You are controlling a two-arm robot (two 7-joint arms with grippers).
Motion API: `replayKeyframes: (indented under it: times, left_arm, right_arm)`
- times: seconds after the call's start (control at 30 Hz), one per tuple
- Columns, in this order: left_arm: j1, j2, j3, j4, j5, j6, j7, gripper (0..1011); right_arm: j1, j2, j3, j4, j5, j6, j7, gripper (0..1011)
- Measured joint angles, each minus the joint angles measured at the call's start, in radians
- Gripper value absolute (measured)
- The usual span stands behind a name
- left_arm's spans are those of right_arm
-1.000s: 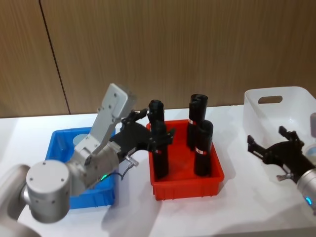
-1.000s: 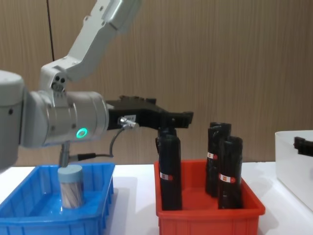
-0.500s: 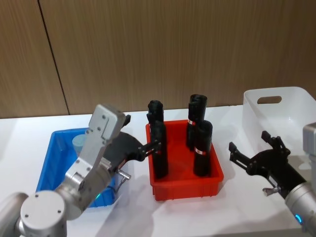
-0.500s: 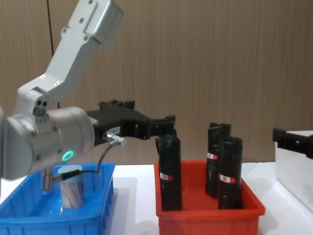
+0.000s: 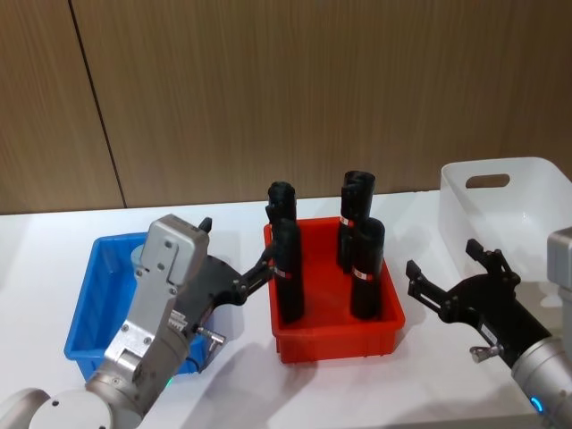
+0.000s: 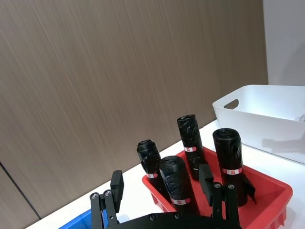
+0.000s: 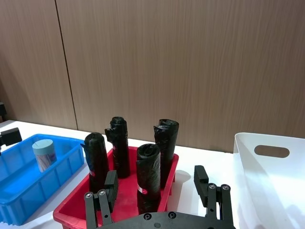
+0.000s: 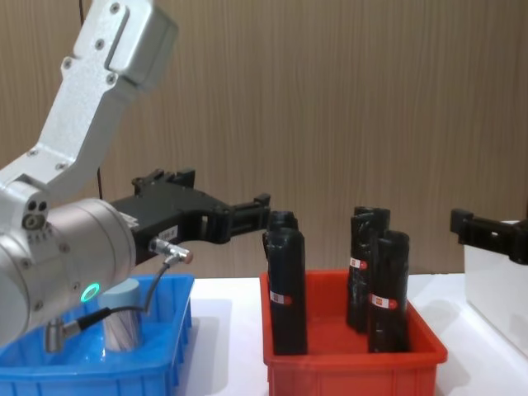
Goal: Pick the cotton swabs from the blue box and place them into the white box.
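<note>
One cotton swabs jar, clear with a pale blue lid, stands upright in the blue box at the left of the table. From the chest, the jar shows under my left arm. My left gripper hangs open and empty above the blue box's right edge, pointing at the black rolls; its open fingers frame them. My right gripper is open and empty, hovering between the red bin and the white box. The white box stands at the far right.
A red bin sits mid-table between the two boxes, holding several tall black wrapped rolls that stand higher than the jar. A wooden wall runs behind the table. Bare white tabletop lies in front of the bins.
My left arm has drawn back toward me, carrying its open gripper off the red bin's edge. My right gripper has moved left, out from over the white box toward the red bin.
</note>
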Motion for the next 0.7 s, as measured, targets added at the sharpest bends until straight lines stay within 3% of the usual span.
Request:
replayKeyframes:
  times: [0.7]
  left_arm:
    - [0.007, 0.003, 0.000, -0.006, 0.001, -0.005, 0.012, 999]
  right_arm:
    - [0.007, 0.000, 0.003, 0.009, 0.000, 0.001, 0.009, 1001]
